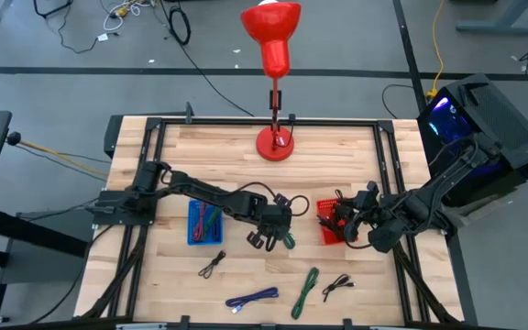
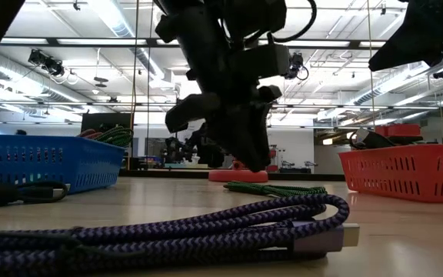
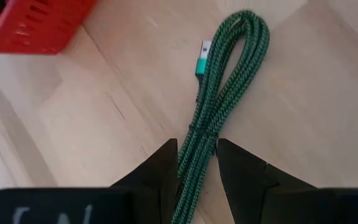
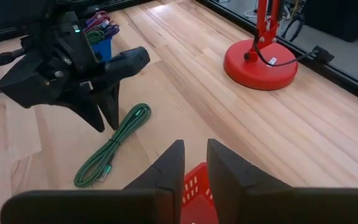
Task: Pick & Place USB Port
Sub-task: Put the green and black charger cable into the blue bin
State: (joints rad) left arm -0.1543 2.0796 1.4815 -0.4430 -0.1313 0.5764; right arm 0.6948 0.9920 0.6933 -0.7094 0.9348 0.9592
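A green braided USB cable [image 3: 225, 68], folded into a long bundle with its teal plug showing, lies flat on the wooden table near the middle [image 1: 287, 240]. My left gripper [image 3: 197, 152] is open a narrow way and points down. One finger stands on each side of the bundle near one end [image 4: 129, 124]. My right gripper [image 4: 194, 152] hangs over the red basket [image 1: 330, 225] at the table's right, with a narrow gap between its fingers and nothing in them. My left gripper comes at the green cable from above, pointing down. Its fingers [image 3: 166, 168] lie across the bundle near one end [image 3: 194, 140]. I cannot tell whether they touch it. The cable lies flat on the table.
A blue basket [image 1: 204, 223] with cables in it sits left of the left gripper. A red lamp's base [image 1: 275, 142] stands at the far edge. A purple cable [image 1: 253, 298], a second green cable [image 1: 305, 291] and two black cables [image 1: 212, 266] [image 1: 337, 286] lie near the near edge.
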